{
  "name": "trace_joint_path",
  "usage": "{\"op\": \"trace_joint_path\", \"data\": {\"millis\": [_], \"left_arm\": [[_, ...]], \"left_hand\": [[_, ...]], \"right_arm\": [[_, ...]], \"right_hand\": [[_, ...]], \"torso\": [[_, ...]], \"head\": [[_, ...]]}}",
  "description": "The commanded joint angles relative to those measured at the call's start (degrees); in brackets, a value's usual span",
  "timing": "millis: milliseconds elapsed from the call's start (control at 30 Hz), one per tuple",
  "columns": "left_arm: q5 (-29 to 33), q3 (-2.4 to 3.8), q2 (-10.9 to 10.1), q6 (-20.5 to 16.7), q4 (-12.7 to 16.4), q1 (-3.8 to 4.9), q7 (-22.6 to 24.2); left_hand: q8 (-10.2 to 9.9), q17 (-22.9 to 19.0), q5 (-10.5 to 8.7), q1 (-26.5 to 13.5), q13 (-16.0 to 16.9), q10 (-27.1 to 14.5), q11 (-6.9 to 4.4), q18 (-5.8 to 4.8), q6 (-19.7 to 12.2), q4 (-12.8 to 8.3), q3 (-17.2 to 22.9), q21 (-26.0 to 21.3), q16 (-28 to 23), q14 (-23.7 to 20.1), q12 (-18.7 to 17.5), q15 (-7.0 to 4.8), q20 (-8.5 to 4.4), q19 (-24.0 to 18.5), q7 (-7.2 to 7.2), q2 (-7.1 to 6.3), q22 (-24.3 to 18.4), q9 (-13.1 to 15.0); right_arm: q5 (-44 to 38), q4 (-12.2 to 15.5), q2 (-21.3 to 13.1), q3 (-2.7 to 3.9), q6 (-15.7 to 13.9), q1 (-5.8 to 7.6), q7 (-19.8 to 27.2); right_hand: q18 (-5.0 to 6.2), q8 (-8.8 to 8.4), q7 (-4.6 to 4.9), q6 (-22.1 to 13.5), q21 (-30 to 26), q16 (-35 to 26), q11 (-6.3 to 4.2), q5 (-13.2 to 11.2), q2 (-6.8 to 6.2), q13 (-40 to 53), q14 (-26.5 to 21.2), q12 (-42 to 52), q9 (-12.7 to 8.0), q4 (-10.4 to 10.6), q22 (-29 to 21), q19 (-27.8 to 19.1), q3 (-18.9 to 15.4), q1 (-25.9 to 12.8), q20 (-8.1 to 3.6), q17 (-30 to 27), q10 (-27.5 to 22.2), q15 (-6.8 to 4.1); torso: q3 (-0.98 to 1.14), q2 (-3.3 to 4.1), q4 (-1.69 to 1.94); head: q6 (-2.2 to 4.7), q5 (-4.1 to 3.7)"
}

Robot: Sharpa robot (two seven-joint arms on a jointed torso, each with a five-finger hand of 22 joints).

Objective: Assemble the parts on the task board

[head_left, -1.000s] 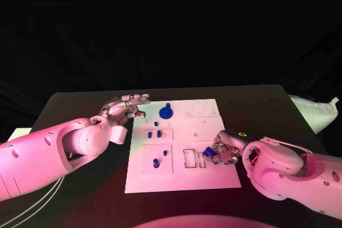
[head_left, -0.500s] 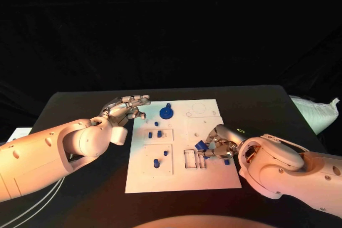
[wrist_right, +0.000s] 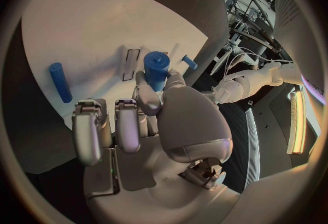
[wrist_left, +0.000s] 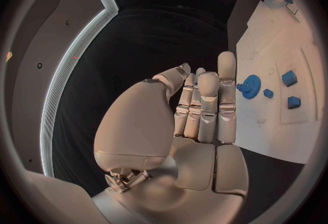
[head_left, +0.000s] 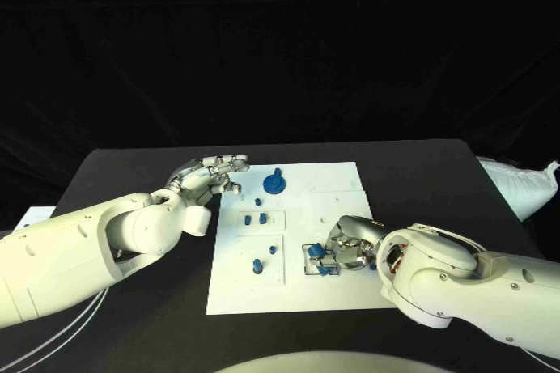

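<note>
My right hand (head_left: pixel 340 250) pinches a blue cylinder (wrist_right: pixel 156 69) between thumb and fingertips, and the piece sits at the front of the hand, over the near right part of the task board (head_left: pixel 338 296), by the rectangular slots there. The rest of my fingers (wrist_right: pixel 89 128) are curled short of it. A blue peg (wrist_right: pixel 59 82) lies flat on the board beside the hand, apart from it. My left hand (head_left: pixel 208 175) holds nothing; its fingers are extended and close together, hovering at the board's far left edge, near the blue gear (head_left: pixel 274 183), not touching it.

Compared with a second ago, my right hand has carried the cylinder leftward from the board's right edge inward over the slots. My left hand has stayed where it was.
</note>
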Motion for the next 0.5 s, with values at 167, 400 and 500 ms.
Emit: {"op": "trace_joint_path", "data": {"millis": [167,400,500], "left_arm": [[-0.16,0.03,0.09,1.12,0.12,0.01,0.25],[-0.16,0.03,0.11,1.09,0.11,0.01,0.24],[-0.16,0.03,0.06,1.06,0.13,0.01,0.23]], "left_hand": [[0.33,-0.08,0.12,0.29,-0.06,-0.54,0.01,0.63,-0.32,-0.09,-0.36,-0.30,-0.01,-0.26,0.25,0.06,0.03,0.37,0.08,0.16,-0.10,-0.09],[0.33,-0.08,0.12,0.29,-0.06,-0.54,0.01,0.63,-0.32,-0.09,-0.36,-0.30,-0.01,-0.26,0.25,0.06,0.03,0.37,0.08,0.16,-0.10,-0.09],[0.33,-0.08,0.12,0.29,-0.06,-0.54,0.01,0.63,-0.32,-0.09,-0.36,-0.30,-0.01,-0.26,0.25,0.06,0.03,0.37,0.08,0.16,-0.10,-0.09]], "right_arm": [[-0.63,-0.84,0.93,-0.01,2.20,-0.10,-1.22],[-2.01,-1.53,1.63,-0.02,1.82,-0.12,-1.20],[-2.73,-1.55,1.59,-0.02,2.02,-0.12,-1.19]], "right_hand": [[-0.98,0.57,-1.40,1.77,0.34,0.24,-0.29,-7.00,0.62,0.00,3.98,-1.04,2.03,0.03,10.63,3.37,-2.25,-3.28,-0.73,3.39,0.48,-0.58],[-0.90,0.56,-1.27,1.18,0.11,-0.24,-0.15,-20.77,-0.72,-0.34,3.83,-2.81,3.71,0.06,10.35,3.19,-6.13,-8.14,-0.71,2.71,0.20,-0.50],[-0.89,0.54,-1.25,1.01,0.06,-0.48,-0.08,-21.90,-1.98,-0.59,3.76,-3.59,4.21,0.13,10.31,3.16,-6.21,-9.87,-0.67,2.37,0.03,-0.47]], "torso": [[0.04,0.02,-0.09],[0.07,0.01,-0.05],[0.08,0.02,-0.13]], "head": [[-0.01,0.11],[-0.03,0.13],[-0.06,0.22]]}}
